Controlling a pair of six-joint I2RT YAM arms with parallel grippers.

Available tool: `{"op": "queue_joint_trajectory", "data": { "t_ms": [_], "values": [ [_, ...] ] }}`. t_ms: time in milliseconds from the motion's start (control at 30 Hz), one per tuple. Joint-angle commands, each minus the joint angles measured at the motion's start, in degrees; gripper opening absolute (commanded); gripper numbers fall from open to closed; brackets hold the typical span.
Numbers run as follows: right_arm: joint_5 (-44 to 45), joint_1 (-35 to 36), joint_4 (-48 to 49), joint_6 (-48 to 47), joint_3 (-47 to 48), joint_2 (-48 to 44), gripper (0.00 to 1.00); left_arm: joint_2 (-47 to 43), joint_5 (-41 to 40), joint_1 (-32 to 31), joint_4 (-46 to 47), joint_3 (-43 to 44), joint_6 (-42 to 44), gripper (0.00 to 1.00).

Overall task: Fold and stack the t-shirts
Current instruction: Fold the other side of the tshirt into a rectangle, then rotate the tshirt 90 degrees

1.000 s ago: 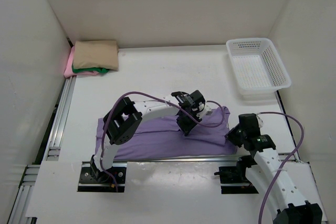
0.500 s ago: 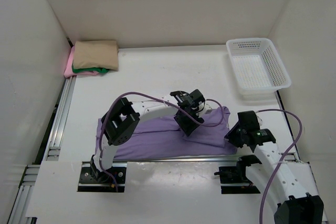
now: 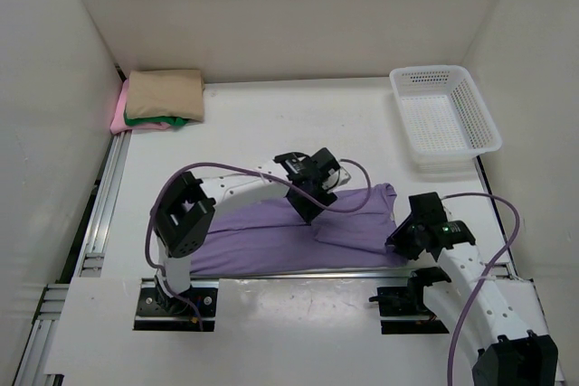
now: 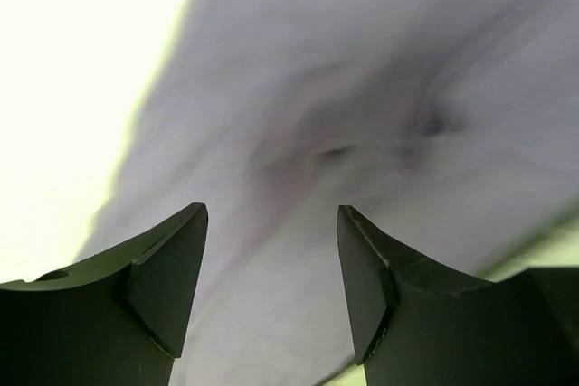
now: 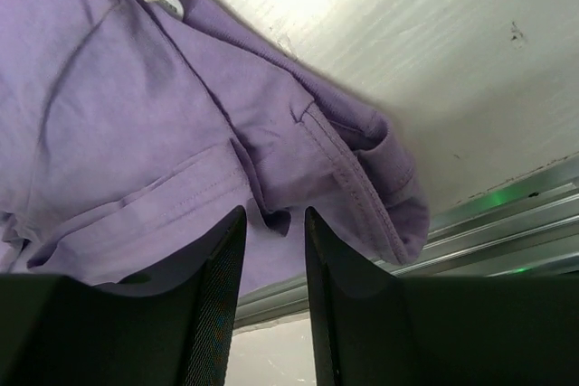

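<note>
**Lavender shirt flat at near edge, both fingers off it**

- Lavender shirt [image 3: 262, 246] lies on the surface [image 3: 271, 124] close to the near edge. Its long axis runs left to right.
- Right fingers [image 3: 403, 235] sit at its right end, over the bunched hem. They are narrowly parted and pinch no cloth that you can see.
- Left fingers [image 3: 306, 208] hover over the far edge around mid-length. They are spread wide with nothing between them, and the cloth is directly below.
- Judgement: the shirt sits between the two arms, one arm per half. A fold across the long axis would suit, and the right end is nearest a grip.
- Far left corner holds the stack: tan shirt [image 3: 166, 94] on top, then green [image 3: 158, 120], then pink [image 3: 118, 115].
- Far right is the basket [image 3: 488, 128], with no shirt in it.
</note>
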Motion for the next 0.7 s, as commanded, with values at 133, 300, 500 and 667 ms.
{"op": "queue_joint_trajectory", "data": {
  "t_ms": [133,300,500,667],
  "values": [
    [5.81,0.1,9.9,-11.22,12.16,6.16,0.45,-11.62,-22.77,15.9,3.03,-11.1,-0.01,0.73],
    [7.31,0.1,13.15,-18.69,24.28,21.64,0.43,-15.05,-24.92,33.06,4.17,-17.52,-0.01,0.75],
    [8.36,2.21,15.71,-20.55,31.6,35.63,0.14,-17.7,-23.08,49.42,9.8,-27.37,-0.01,0.75],
    [7.22,4.05,15.71,-19.85,32.75,44.59,0.06,-15.78,-19.39,58.12,11.56,-28.08,-0.01,0.72]
  ]
}}
